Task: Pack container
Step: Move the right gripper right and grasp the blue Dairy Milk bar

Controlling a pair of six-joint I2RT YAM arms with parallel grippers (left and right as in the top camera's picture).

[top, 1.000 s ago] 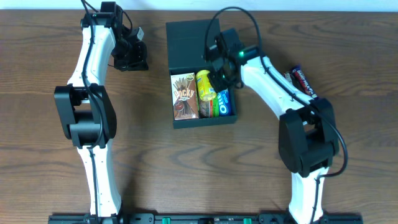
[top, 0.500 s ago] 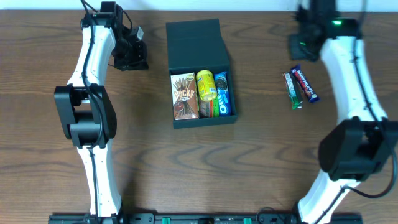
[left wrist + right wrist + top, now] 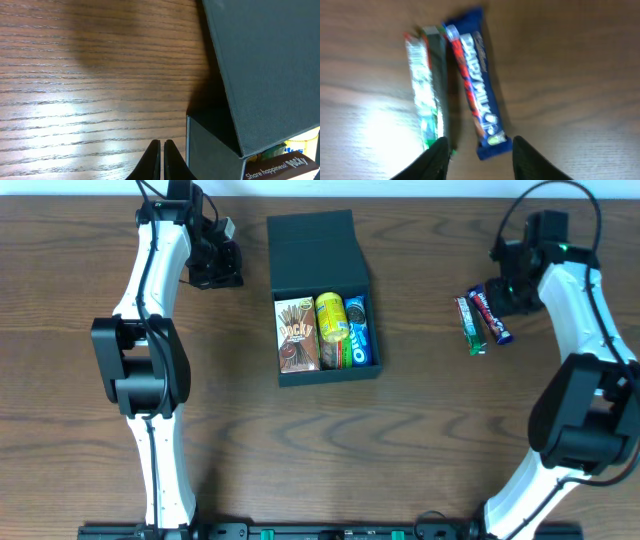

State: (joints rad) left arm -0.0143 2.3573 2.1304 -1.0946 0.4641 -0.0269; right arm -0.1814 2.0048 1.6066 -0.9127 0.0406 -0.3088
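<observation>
Container [image 3: 310,245] holds at least three snacks: Pocky [image 3: 297,335], yellow pack [image 3: 330,315], Oreos [image 3: 360,335]. Worktop [image 3: 420,440] carries one green bar [image 3: 426,100], one blue bar [image 3: 476,90]. Left jaws closed; right jaws open.

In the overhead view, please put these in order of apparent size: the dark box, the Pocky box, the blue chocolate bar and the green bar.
1. dark box, by far the largest
2. Pocky box
3. blue chocolate bar and green bar: they look much alike in size, so I leave them unranked.

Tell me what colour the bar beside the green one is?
The candy bar is blue with red and white, clearest in the right wrist view.
</observation>
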